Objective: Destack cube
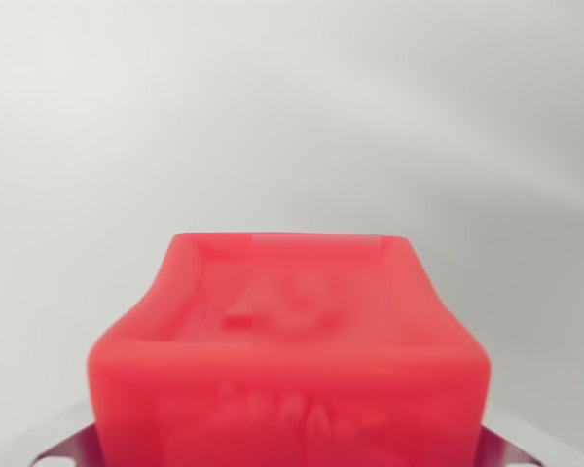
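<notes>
item: red cube (287,360), blurred, filling your wrist view's lower middle above a pale surface (292,107). metal gripper (287,452) parts flank its base; you cannot tell the grip.

Blurred red cube (290,365) fills the wrist view's lower middle, very close

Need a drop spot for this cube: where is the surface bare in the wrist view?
Bare pale surface fills everything above the red cube and runs down both sides of it to the frame edges; nothing else shows there. The crowded part is bottom centre, where the cube sits close to the camera over metal parts. Beneath it is hidden.
</notes>
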You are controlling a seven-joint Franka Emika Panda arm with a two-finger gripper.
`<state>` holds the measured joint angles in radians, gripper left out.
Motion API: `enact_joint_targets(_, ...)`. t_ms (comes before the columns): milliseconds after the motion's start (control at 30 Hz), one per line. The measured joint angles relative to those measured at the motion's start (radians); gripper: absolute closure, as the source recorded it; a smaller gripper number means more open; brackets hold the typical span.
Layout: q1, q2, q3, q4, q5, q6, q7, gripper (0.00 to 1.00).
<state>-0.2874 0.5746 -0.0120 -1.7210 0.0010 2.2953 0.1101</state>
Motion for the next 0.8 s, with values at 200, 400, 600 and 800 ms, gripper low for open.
enact_joint_targets(200, 0.0, 0.04, 0.002, 0.0, 0.0, 0.035, 0.0, 1.0)
enact_joint_targets(400, 0.0, 0.068, 0.002, 0.0, 0.0, 0.063, 0.0, 1.0)
enact_joint_targets(600, 0.0, 0.095, 0.002, 0.0, 0.0, 0.09, 0.0, 1.0)
enact_joint_targets(800, 0.0, 0.125, 0.002, 0.004, 0.0, 0.117, 0.0, 1.0)
